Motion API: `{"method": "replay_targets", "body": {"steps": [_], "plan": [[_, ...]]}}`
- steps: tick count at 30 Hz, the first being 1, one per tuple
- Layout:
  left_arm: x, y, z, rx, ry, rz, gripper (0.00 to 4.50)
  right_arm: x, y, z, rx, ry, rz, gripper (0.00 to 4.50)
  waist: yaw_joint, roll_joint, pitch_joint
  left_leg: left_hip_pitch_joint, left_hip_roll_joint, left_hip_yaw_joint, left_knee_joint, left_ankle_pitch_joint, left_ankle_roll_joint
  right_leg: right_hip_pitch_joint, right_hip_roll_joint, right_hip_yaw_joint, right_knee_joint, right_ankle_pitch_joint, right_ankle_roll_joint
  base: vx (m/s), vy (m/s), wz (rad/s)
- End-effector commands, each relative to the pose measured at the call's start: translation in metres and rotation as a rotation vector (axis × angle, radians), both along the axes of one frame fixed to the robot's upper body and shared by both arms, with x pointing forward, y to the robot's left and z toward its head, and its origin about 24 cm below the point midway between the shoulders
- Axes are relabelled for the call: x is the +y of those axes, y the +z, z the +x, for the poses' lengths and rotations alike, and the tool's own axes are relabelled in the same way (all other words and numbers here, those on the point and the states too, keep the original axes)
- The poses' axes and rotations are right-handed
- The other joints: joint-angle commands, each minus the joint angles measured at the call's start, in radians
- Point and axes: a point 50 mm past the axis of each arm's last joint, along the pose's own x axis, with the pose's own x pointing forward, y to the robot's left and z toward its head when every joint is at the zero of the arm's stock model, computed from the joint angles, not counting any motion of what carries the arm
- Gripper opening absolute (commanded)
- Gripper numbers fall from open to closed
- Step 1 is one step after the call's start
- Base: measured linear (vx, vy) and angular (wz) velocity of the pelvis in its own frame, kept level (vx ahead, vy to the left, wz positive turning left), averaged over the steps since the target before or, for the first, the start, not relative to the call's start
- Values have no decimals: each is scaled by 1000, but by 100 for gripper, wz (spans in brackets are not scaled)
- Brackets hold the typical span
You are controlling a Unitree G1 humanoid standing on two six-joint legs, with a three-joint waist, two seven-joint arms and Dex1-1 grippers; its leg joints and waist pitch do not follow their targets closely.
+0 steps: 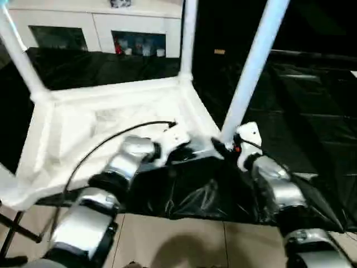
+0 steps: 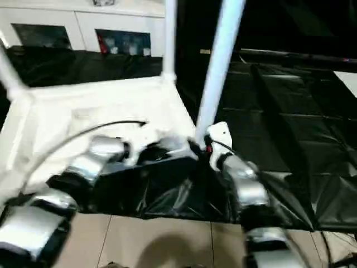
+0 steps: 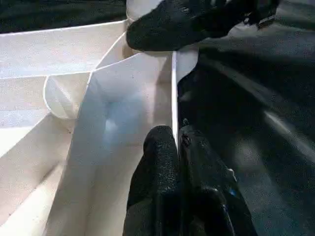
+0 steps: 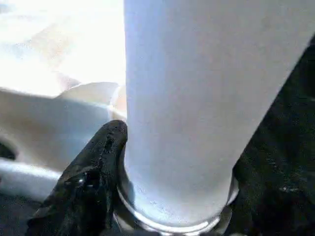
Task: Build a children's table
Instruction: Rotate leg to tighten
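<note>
While the children's table [image 1: 106, 128] lies upside down on the black-draped tabletop [image 1: 312, 123], legs pointing up, both hands work its near right corner. By the left wrist view, the left hand [image 3: 177, 142] pinches the table's thin rim. By the right wrist view, the right hand [image 4: 177, 162] clasps a leg [image 4: 197, 98] at its socket.

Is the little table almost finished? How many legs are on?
Nearly. Two far legs stand in the upside-down top. The right gripper holds the near right leg at its socket; the left gripper pinches the rim. A fourth leg's base is visible at the near left corner.
</note>
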Motion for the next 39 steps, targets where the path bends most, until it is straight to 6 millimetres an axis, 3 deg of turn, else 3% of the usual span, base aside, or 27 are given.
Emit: {"method": "replay_targets", "body": {"steps": [1, 2, 5, 8, 9, 13, 15, 19, 27, 39], "plan": [[-45, 1, -12, -23, -95, -45, 0, 52, 4, -3, -24, 142, 22, 269, -5, -10, -62, 14, 60, -31, -70, -183, 50, 42, -96, 56, -81, -283, -198, 0, 0, 0], [-46, 1, -13, -26, -102, -44, 0, 54, 5, -3, -35, 147, 29, 304, -5, -9, -60, 14, 59, -30, -69, -189, 55, 42, -97, 56, -84, -293, -194, 0, 0, 0], [-40, 0, -12, -39, -119, -23, 0, 58, 10, -5, -68, 196, 49, 341, -7, -8, -61, 14, 62, -31, -71, -192, 61, 42, -95, 55, -83, -287, -191, 0, 0, 0], [-26, 1, -12, -44, -154, -12, 0, 44, 13, -4, -87, 247, 24, 360, -9, -14, -62, 9, 62, -31, -70, -184, 74, 47, -97, 56, -78, -259, -199, 0, 0, 0], [-23, 1, -12, -40, -168, -9, 0, 40, 14, -4, -90, 256, 11, 374, -9, -11, -62, 9, 62, -31, -69, -175, 79, 47, -97, 56, -76, -246, -204, 0, 0, 0], [-6, -1, -16, -20, -238, 19, 0, 21, 17, -3, -85, 343, -22, 374, -8, -13, -64, 6, 62, -28, -64, -145, 108, 51, -96, 56, -69, -182, -227, 0, 0, 0], [6, 0, -18, -1, -295, 20, 0, 10, 20, -6, -55, 455, -28, 374, -6, -16, -64, 6, 62, -27, -63, -145, 119, 54, -95, 55, -67, -172, -235, 0, 0, 0], [22, 3, -21, 56, -366, 1, 0, -3, 23, -17, 5, 693, -53, 374, 1, -13, -62, 6, 70, -23, -63, -157, 121, 51, -92, 51, -63, -181, -243, 0, 0, 0], [41, 11, -22, 131, -442, 4, 0, -8, 20, -30, 129, 952, -119, 360, 15, -16, -61, 11, 72, -25, -64, -161, 98, 46, -95, 52, -65, -222, -238, 0, 0, 0], [52, 11, -23, 179, -489, 43, 0, -1, 22, -32, 133, 1005, -75, 273, 21, -15, -63, 11, 72, -25, -64, -142, 87, 49, -96, 53, -59, -191, -245, 0, 0, 0]]}}
